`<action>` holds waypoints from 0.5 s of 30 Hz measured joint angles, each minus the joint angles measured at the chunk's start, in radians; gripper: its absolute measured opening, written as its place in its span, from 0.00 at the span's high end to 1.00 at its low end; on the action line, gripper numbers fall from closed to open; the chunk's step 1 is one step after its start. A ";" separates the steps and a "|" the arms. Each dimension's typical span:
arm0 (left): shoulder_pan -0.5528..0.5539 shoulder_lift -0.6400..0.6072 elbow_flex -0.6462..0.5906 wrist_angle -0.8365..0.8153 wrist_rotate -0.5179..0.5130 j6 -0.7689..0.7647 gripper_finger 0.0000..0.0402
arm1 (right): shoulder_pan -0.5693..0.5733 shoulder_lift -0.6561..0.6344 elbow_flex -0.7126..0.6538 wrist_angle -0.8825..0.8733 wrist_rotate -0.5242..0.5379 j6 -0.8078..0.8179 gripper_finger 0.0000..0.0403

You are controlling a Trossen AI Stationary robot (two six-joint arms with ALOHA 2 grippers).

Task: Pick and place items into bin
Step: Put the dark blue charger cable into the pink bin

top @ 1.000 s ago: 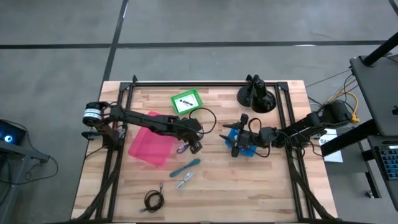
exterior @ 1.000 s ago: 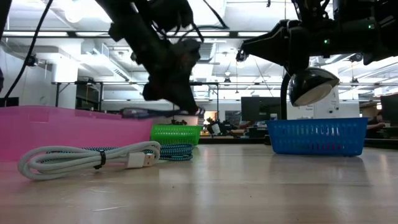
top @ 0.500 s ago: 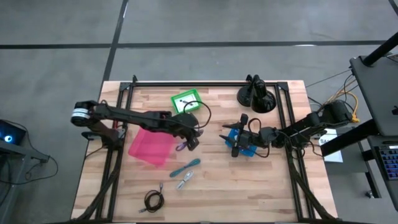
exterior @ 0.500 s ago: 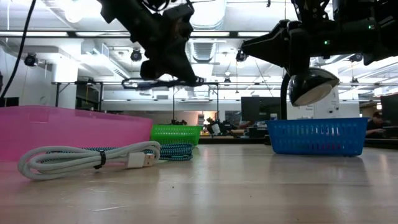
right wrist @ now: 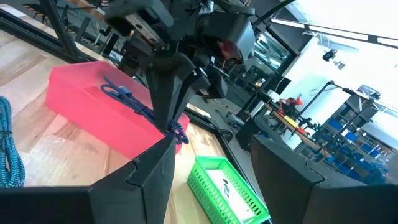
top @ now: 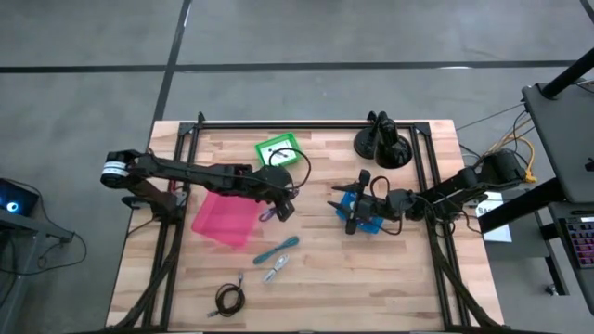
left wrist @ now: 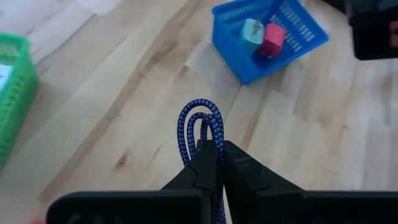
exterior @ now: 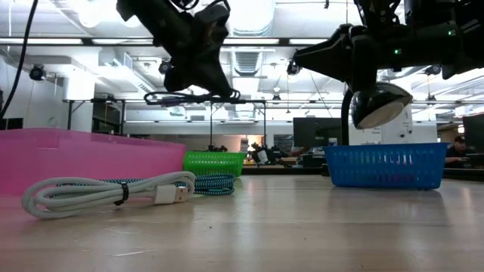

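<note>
My left gripper [top: 281, 210] hangs above the table between the pink bin [top: 225, 221] and the blue basket [top: 362, 215], shut on a folded blue-purple braided cable [left wrist: 200, 121]. In the low view the cable [exterior: 189, 97] lies roughly level high above the table. The blue basket [left wrist: 273, 37] holds a pale blue bit [left wrist: 251, 31] and a pink-red piece [left wrist: 272, 38]. My right gripper [top: 355, 206] waits open over the blue basket. On the wood lie a teal cable [top: 278, 249], a white cable [top: 274, 272] and a black coiled cable [top: 229, 298]. My left gripper pinches the cable between its two fingers, just behind the looped end [left wrist: 202, 138] that sticks out past the fingertips. The fingers point down at a slant. The cable is lifted clear of the table and the bins, with its other end [right wrist: 115, 90] trailing behind the gripper.
A green basket [top: 278, 151] with a small item stands near the far edge, and a black lamp base [top: 382, 144] stands to its right. A white cable [exterior: 106, 190] lies near the low camera. Bare wood shows between the pink bin and the blue basket.
My left gripper has risen, carrying the blue-purple cable from about the height of the pink bin's rim to well above it, and has shifted slightly toward the table's far-left. It stays shut on the cable, which now sits nearly level. My right arm has kept still.
</note>
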State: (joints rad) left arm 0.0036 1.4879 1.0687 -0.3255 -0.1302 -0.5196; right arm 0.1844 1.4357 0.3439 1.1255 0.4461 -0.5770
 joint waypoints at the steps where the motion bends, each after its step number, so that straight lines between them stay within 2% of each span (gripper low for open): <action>1: 0.000 0.000 0.000 -0.009 -0.009 -0.009 1.00 | 0.000 0.000 0.000 0.000 0.000 0.000 0.51; 15: 0.001 -0.003 0.000 -0.269 -0.186 -0.126 1.00 | 0.000 0.000 0.000 0.000 0.000 0.000 0.51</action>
State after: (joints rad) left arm 0.0048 1.4845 1.0687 -0.5947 -0.3161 -0.6454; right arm 0.1844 1.4357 0.3439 1.1252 0.4461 -0.5770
